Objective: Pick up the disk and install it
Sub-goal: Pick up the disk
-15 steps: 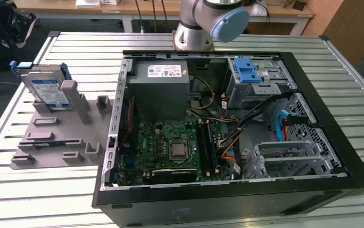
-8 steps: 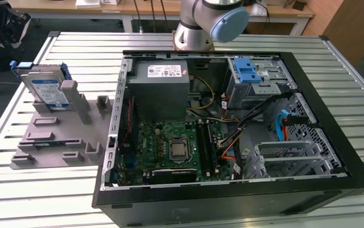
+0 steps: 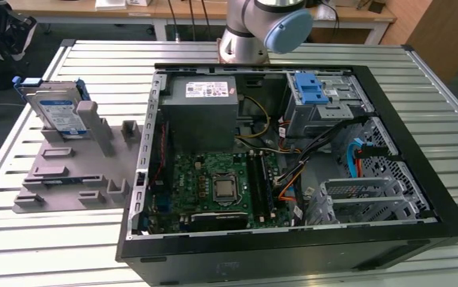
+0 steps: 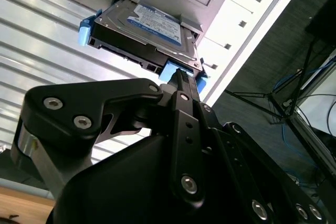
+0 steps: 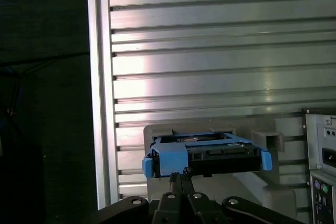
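The disk [image 3: 57,110] carries a blue-and-white label on its flat silver-metal face, and a blue plastic carrier frame runs around its edges. We do not read its print. It stands on edge in a slot at the far end of a matte grey moulded fixture [image 3: 61,173]. This fixture is a flat base with blocky posts and pockets, and it lies along the table edge on the exterior view's left.

In both wrist views the disk [image 4: 152,27] [image 5: 205,150] shows its dark connector side with a blue tab at each end. The gripper [image 5: 181,174] [image 4: 181,74] is black metal with visible screw heads. Its two slim fingers are pressed together with nothing between them, and their tips point at the carrier's blue end tab.

The table [image 3: 93,60] is ribbed, bright aluminium slats with a plain rim. On its middle lies an open black computer case [image 3: 293,263] on its side. Inside, a grey power supply box [image 3: 200,113] bears a white sticker, and a green motherboard [image 3: 213,179] sits beneath it. A blue ridged clip [image 3: 311,89] rests on the metal drive bay toward the case's far corner.

The arm [image 3: 261,30], grey with a pale blue cap, rises from the table's far edge. Beyond it are wooden desks [image 3: 357,15] and a dark floor
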Motion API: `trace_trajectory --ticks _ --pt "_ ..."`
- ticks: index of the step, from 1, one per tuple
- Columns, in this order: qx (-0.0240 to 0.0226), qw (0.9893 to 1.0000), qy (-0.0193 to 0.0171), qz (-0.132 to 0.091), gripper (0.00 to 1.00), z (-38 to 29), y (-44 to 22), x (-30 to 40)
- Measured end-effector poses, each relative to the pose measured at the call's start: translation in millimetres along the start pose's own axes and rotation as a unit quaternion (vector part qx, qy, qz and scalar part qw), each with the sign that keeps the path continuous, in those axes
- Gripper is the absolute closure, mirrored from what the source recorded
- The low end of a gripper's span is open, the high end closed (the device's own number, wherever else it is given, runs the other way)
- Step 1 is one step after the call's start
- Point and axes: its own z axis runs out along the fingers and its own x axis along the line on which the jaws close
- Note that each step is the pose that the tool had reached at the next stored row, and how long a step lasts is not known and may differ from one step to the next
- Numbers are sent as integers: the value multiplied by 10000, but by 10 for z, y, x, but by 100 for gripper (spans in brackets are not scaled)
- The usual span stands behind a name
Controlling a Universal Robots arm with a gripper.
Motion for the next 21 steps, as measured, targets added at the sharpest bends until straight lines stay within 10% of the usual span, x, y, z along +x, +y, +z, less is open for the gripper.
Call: trace_trajectory --ticks 21 --pt "1 9999 6 -143 89 0 0 0"
